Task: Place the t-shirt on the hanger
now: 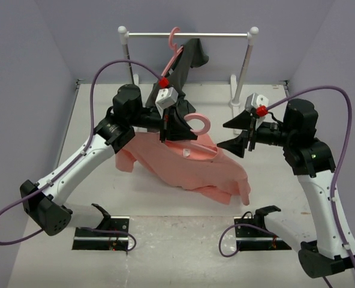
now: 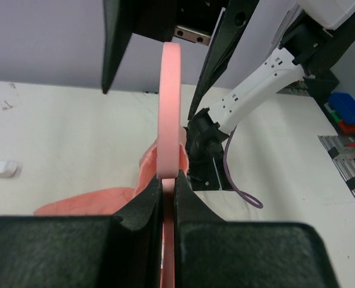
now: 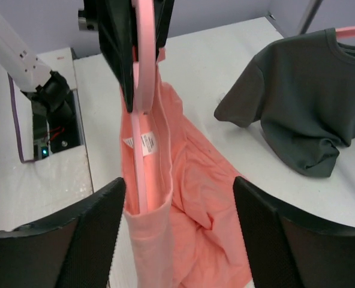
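- Where the left gripper (image 1: 173, 127) stands left of centre, it is clamped shut on the hanger (image 1: 208, 125) just below the hook, and the hanger is held up off the counter (image 1: 165, 204).
- In the left wrist view the hanger is seen edge-on between the closed fingers, so its long axis is judged to run away from that gripper and toward the right arm (image 1: 312, 162).
- The t-shirt (image 1: 192, 168) is draped from the hanger at mid-counter, with most of its cloth hanging in the air above the counter.
- In the right wrist view one side of the hanger is seen entering the neck opening beside the labels (image 3: 143, 141). Whether the far shoulder is seated cannot be told.
- The right gripper (image 1: 225, 135) is held with its fingers wide apart and nothing between them, just to the right of the t-shirt and pointed at the collar.
- The loose side of the t-shirt is judged nearer the right arm, so drawing the cloth over the hanger is expected to fall to that arm.
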